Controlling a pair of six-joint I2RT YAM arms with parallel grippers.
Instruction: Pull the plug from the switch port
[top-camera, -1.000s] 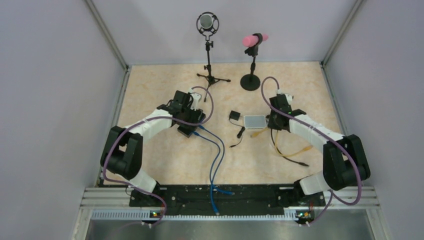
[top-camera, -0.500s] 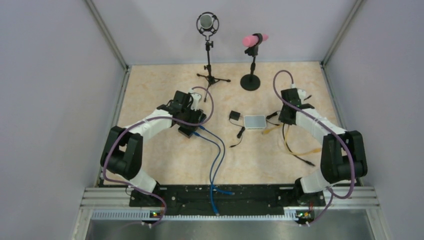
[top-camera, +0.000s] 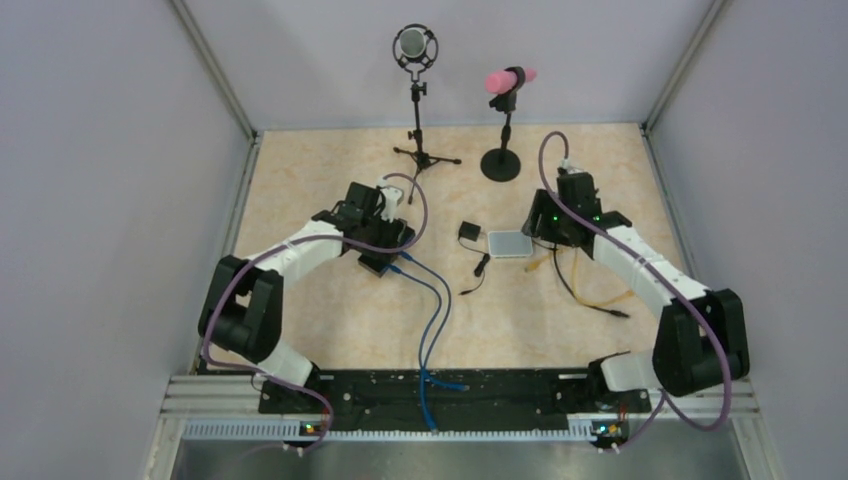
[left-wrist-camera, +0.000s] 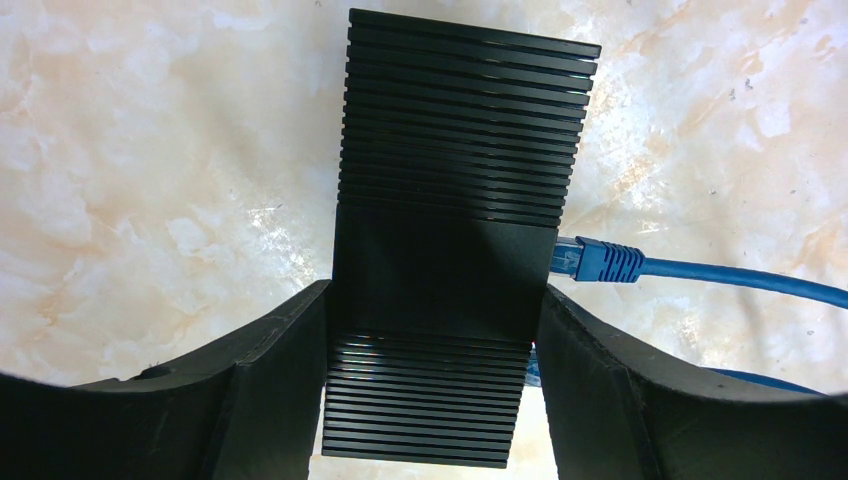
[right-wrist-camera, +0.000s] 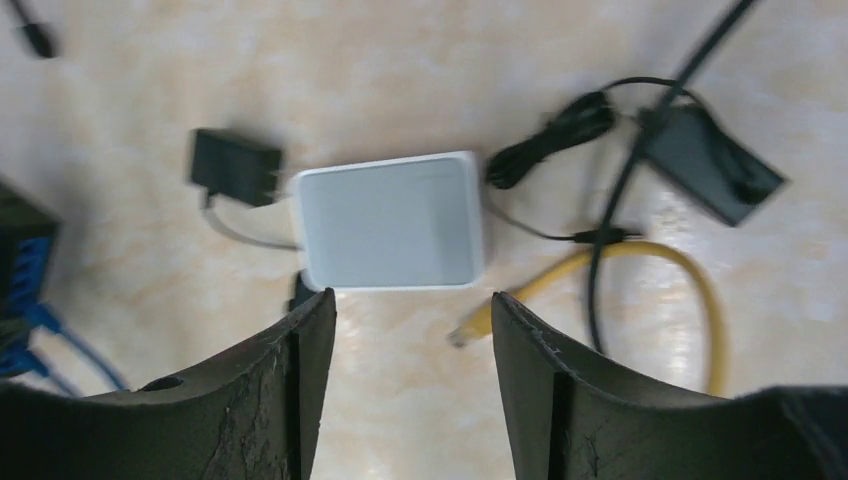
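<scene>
While the beige marbled tabletop (top-camera: 300, 180) carries everything, the two arms split the work: the left arm (top-camera: 300, 245) reaches toward one o'clock from its base and the right arm (top-camera: 640, 265) toward eleven o'clock from its own. Next in size, the black ribbed switch box (left-wrist-camera: 460, 180) sits at about nine o'clock from the small white flat box (right-wrist-camera: 390, 220), well apart from it. The left gripper (left-wrist-camera: 433, 300) is clamped on the black box, one finger pressed to each long side. The right gripper (right-wrist-camera: 412, 300) hovers over the near edge of the white box with its fingers spread apart and nothing between them. A blue network cable (left-wrist-camera: 740, 278) runs off at five o'clock from the black box, and a yellow cable (right-wrist-camera: 690, 300) loops at four o'clock from the white one. Smallest, the blue plug (left-wrist-camera: 597, 260) is seated in a side port of the black box, while the yellow plug (right-wrist-camera: 468, 328) lies loose on the table just off the white box's five o'clock corner, touching no port. By my reading, the yellow lead is already free, but the blue plug is not yet pulled; with the box pinned, the free gripper would have to cross over, grip that plug and draw it straight out.
</scene>
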